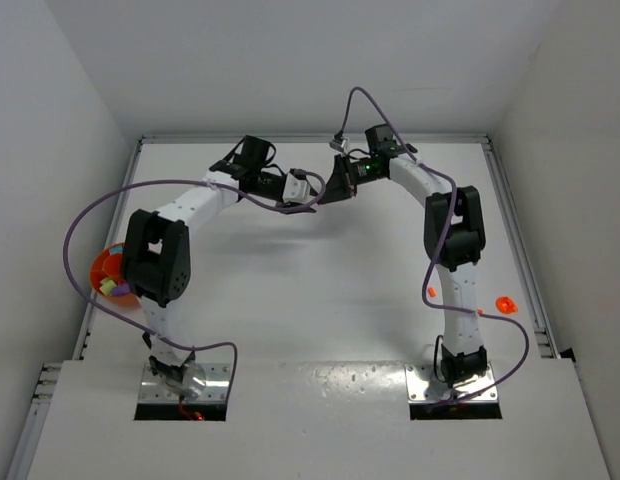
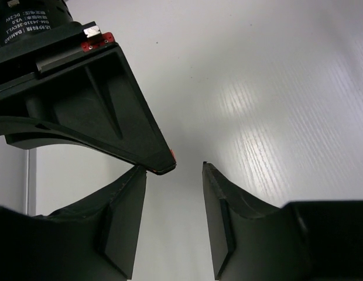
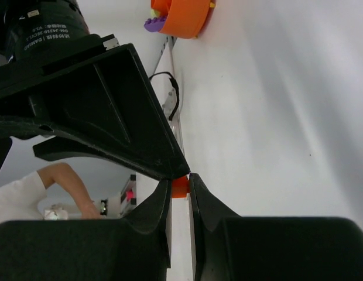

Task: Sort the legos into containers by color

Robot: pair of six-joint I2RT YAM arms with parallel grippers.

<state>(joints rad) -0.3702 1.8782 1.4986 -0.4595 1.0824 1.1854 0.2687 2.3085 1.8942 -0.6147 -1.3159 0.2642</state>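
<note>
My right gripper [image 3: 180,177] is shut on a small orange lego [image 3: 180,188], pinched at the fingertips. Both grippers meet above the back middle of the table, the left gripper [image 1: 315,190] tip to tip with the right gripper [image 1: 335,185]. In the left wrist view my left gripper [image 2: 174,167] is open with nothing between its fingers. The right gripper's finger [image 2: 99,111] comes in from the upper left, an orange sliver [image 2: 171,154] at its tip. The orange bowl [image 1: 102,268] sits at the table's left edge, partly behind the left arm, with lime and purple legos [image 1: 112,288] in it.
Two loose orange legos [image 1: 430,292] [image 1: 505,303] lie on the table on either side of the right arm's lower link. The bowl [image 3: 184,17] also shows far off in the right wrist view, a purple lego [image 3: 153,24] at its rim. White walls enclose the table on three sides.
</note>
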